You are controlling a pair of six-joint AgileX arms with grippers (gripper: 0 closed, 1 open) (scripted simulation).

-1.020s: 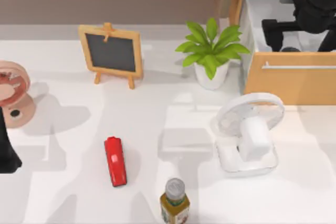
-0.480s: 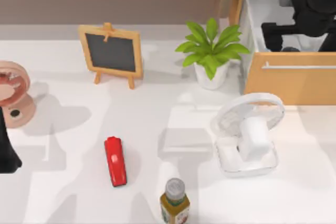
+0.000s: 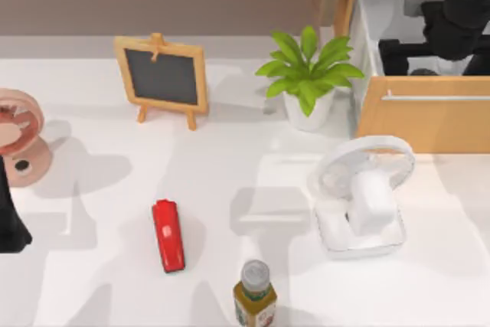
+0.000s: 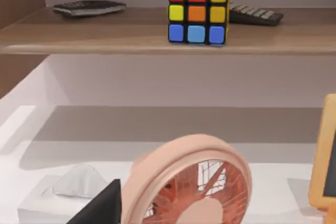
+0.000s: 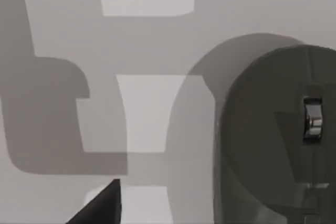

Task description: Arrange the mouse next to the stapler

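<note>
The right gripper (image 3: 417, 51) is reaching down into the open white-lined wooden drawer (image 3: 421, 116) at the table's far right corner; whether its fingers are apart or closed cannot be told. In the right wrist view the dark grey mouse (image 5: 278, 135), with its small metallic scroll wheel (image 5: 313, 119), is lying on the drawer's pale floor just beside a black fingertip (image 5: 102, 203); contact between them cannot be made out. The red stapler (image 3: 168, 235) is lying on the white table (image 3: 99, 296) left of centre, well apart from the drawer. A green-labelled bottle (image 3: 254, 292) is standing near the front edge, a white desk fan (image 3: 364, 193) is sitting in front of the drawer, and a potted plant (image 3: 308, 74) and a small chalkboard easel (image 3: 162, 78) are standing farther back. The left arm (image 3: 9, 220) is resting at the table's left edge beside a pink fan (image 3: 19, 135), its fingers' state not visible; its wrist view is facing the pink fan, a tissue box (image 4: 63, 198) and a Rubik's cube (image 4: 198, 10) on a wooden shelf (image 4: 105, 38).
</note>
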